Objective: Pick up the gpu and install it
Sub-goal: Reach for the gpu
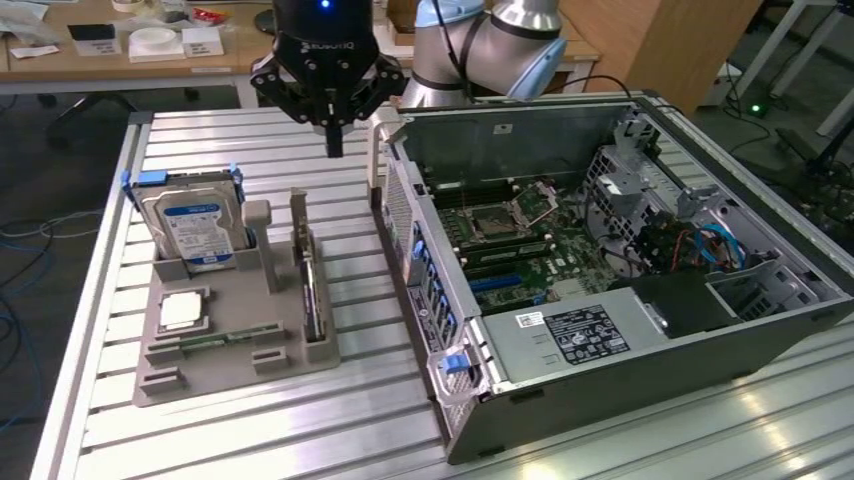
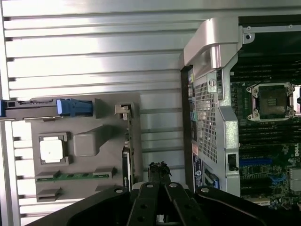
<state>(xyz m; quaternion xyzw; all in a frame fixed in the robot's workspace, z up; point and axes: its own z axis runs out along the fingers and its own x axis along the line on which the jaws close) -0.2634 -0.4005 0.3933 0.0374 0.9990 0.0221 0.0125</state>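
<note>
**K:** Where was the gripper then?

**Me:** I had the gripper [image 1: 332, 148] in the upper centre of the exterior view, hanging over the slatted table [image 1: 240, 150]. Its fingers were pinched together with nothing in them.

**K:** And the gpu?

**Me:** The gpu [image 1: 311, 295] stood on edge in the grey holder tray [image 1: 227, 378], left of centre in the frame. It was on the tray side facing the pc case [image 1: 641, 365], and the gripper wasn't touching it. On the wrist view I saw the gpu [image 2: 126, 162] edge-on, with the gripper [image 2: 159, 165] tips just beside it in the picture.

**K:** What crowded it?

**Me:** All on the same tray:
- The hard drive [image 1: 198, 225] stood upright in a blue caddy at the tray's upper end in frame.
- A grey post [image 1: 262, 228] stood between the drive and the card.
- The cpu chip [image 1: 180, 310] lay flat.
- The memory stick [image 1: 220, 338] stood on edge below the chip.

The case's rear corner [image 1: 383, 135] sat close by, on the exterior view's right of the gripper.

**K:** The case itself?

**Me:** It lay open side up across the right half of the frame.
- The motherboard [image 1: 514, 250] was exposed, with the cpu socket [image 1: 518, 210] near its middle.
- The power supply label [image 1: 587, 335] was lower centre.
- The blue cables [image 1: 701, 245] were over on the right.

**K:** Anything behind?

**Me:** The arm [image 1: 494, 40] at top centre and a cluttered desk [image 1: 134, 55] at upper left.
</note>
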